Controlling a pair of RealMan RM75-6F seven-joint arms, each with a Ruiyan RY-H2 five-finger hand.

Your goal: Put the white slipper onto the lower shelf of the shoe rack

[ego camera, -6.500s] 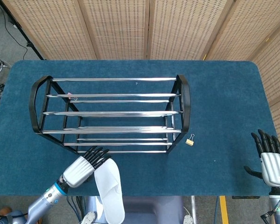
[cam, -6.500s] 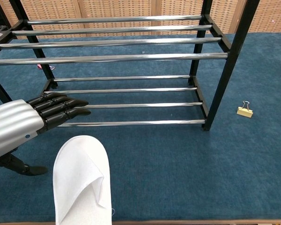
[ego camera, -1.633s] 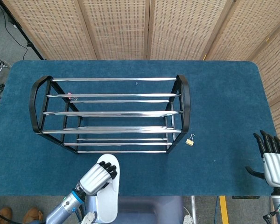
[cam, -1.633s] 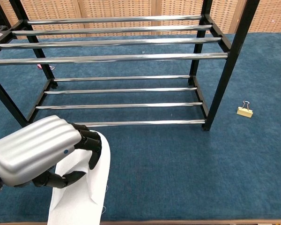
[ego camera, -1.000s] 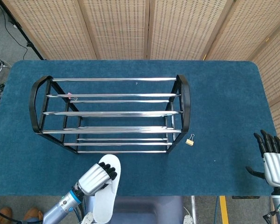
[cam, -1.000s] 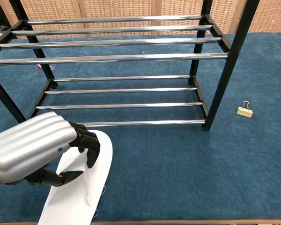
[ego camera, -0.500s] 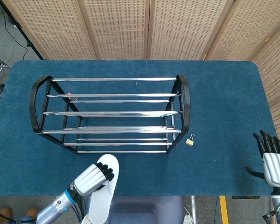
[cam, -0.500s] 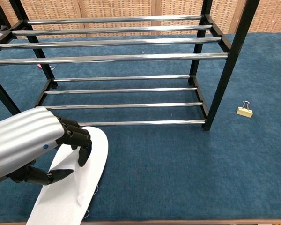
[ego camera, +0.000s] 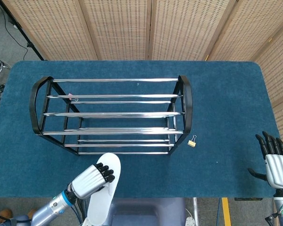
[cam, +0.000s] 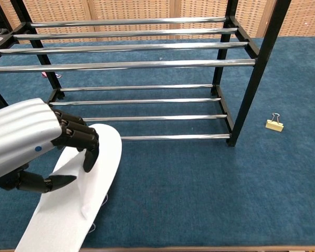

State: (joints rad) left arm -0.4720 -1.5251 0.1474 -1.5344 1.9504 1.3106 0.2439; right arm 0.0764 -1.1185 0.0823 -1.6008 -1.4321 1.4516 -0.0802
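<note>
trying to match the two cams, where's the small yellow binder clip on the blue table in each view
Head view: the small yellow binder clip lies right of centre, off the near right foot of the black and chrome shoe rack.
Chest view: the clip sits at the right edge, mid-height, right of that foot.
Shared landmark: the rack's near right foot.

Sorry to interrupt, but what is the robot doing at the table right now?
The left hand holds the white slipper by its upper and points its toe at the front of the shoe rack. The slipper is not yet on the lower shelf. The right hand rests open at the table's right edge, and a binder clip lies beside the rack.
</note>
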